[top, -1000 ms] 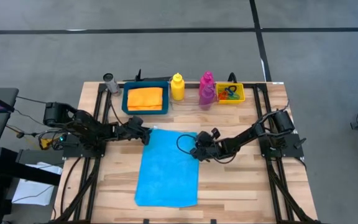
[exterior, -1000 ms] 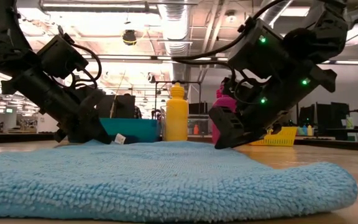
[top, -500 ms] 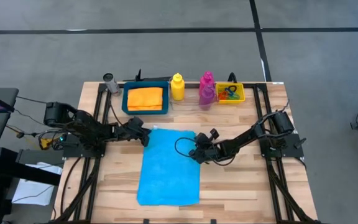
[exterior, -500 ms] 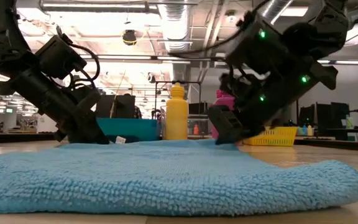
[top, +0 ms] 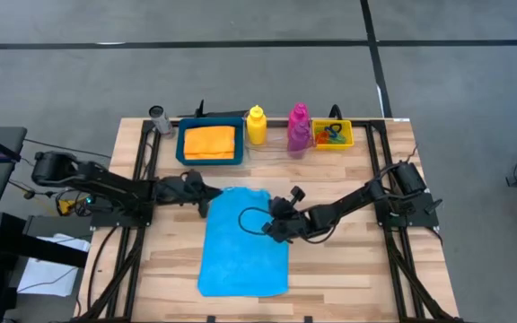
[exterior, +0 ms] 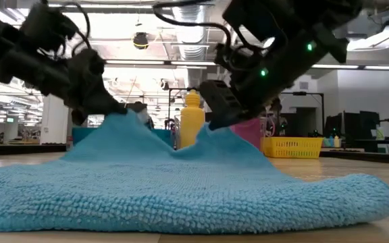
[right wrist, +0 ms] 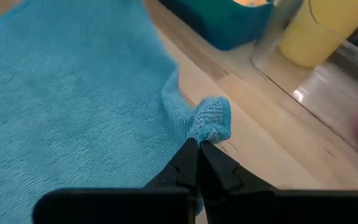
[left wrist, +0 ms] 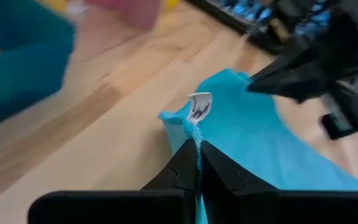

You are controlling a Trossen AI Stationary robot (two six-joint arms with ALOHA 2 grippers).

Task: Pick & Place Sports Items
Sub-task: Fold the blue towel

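Left gripper [top: 206,191] and right gripper [top: 272,215] low, reaching inward; jaws clamped, seemingly raised slightly off table.

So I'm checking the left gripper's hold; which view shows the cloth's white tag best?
The left wrist view: the white tag stands at the cyan cloth corner pinched by the left gripper. Other views don't show it.

Both pincers on cyan cloth [top: 240,247]
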